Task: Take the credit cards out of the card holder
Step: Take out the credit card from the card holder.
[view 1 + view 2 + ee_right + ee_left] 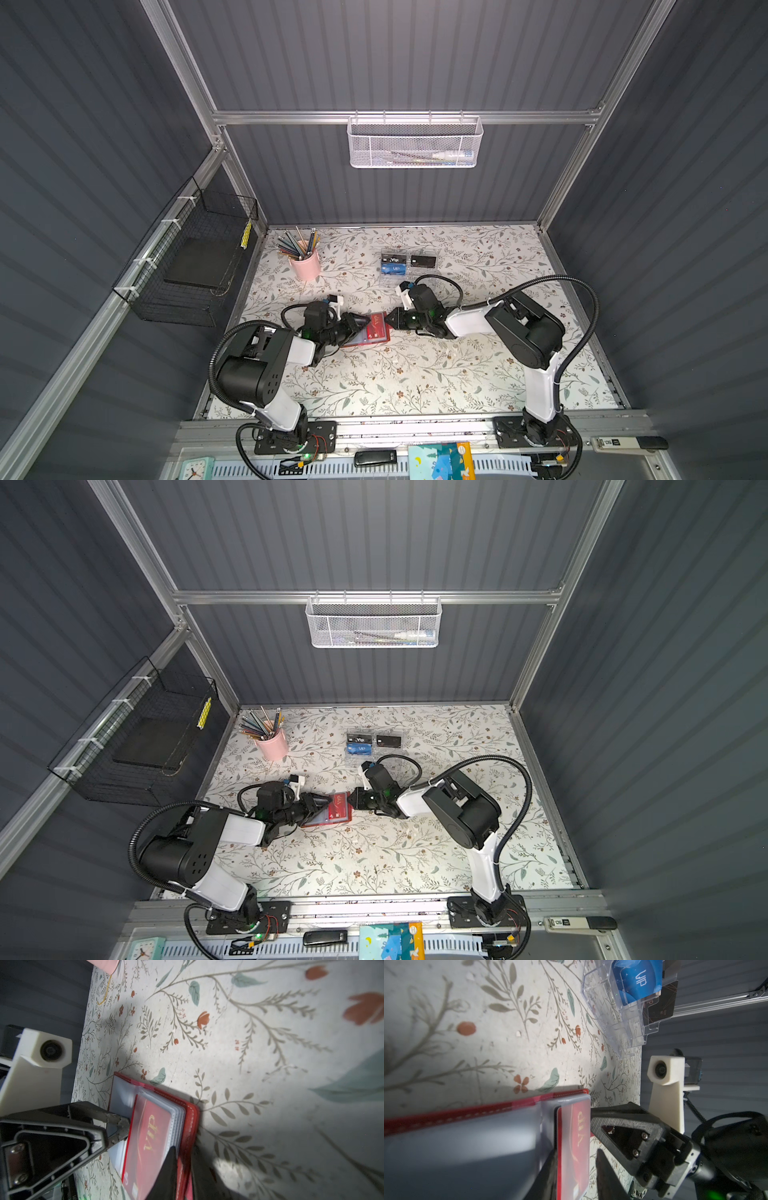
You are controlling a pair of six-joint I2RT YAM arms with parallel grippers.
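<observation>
My left gripper (368,321) and right gripper (387,319) are both narrow; I cannot tell if they grip. Between their tips lies the open holder (190,1122), its red card (149,1132) turned long sides toward them. Farther off, a box (623,1028) holds a blue card (636,980).

Left gripper (366,322) faces right gripper (387,319), jaws narrow.

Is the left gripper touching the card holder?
Touching. In the right wrist view the left gripper rests its tips on the card holder, on a clear sleeve beside the red card.
</observation>
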